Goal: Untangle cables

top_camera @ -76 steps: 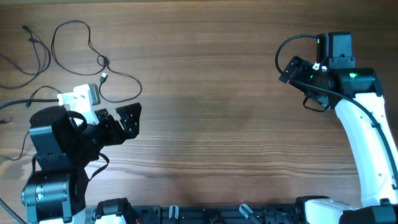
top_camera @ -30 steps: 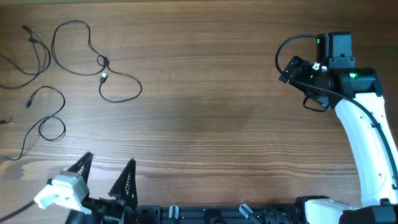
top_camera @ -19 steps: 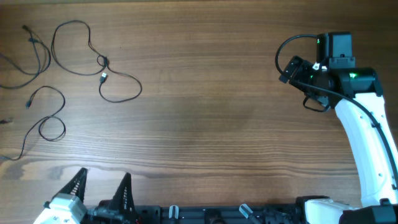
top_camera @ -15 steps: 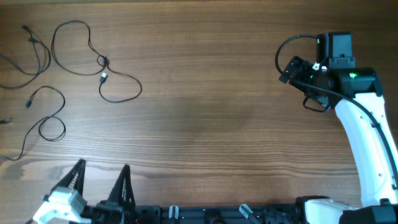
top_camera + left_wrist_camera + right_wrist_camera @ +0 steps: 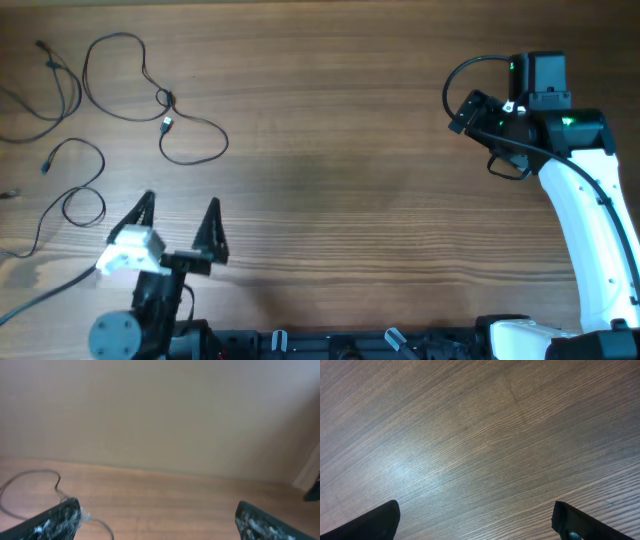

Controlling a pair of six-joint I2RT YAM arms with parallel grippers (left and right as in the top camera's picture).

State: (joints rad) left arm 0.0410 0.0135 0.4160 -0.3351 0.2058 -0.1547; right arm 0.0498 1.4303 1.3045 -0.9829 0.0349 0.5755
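Several thin black cables lie loose at the table's far left. One loops round to a silver-tipped plug (image 5: 166,124). Another curls into a small ring below its plug end (image 5: 46,167), and a third (image 5: 50,65) runs off the left edge. My left gripper (image 5: 178,217) is open near the front left edge, fingers pointing toward the cables and holding nothing. In the left wrist view a cable (image 5: 56,484) lies ahead between the open left gripper's (image 5: 157,522) fingertips. My right gripper (image 5: 477,522) is open over bare wood, far right of the cables.
The right arm (image 5: 585,220) stands along the table's right side with its own thick black cable (image 5: 455,80) looping beside the wrist. A plain beige wall (image 5: 160,410) rises behind the table's far edge. Black fixtures (image 5: 330,343) line the front edge.
The left arm drew back from the cables to the front edge, then came forward again to the front left. The cables and the right arm have not moved.
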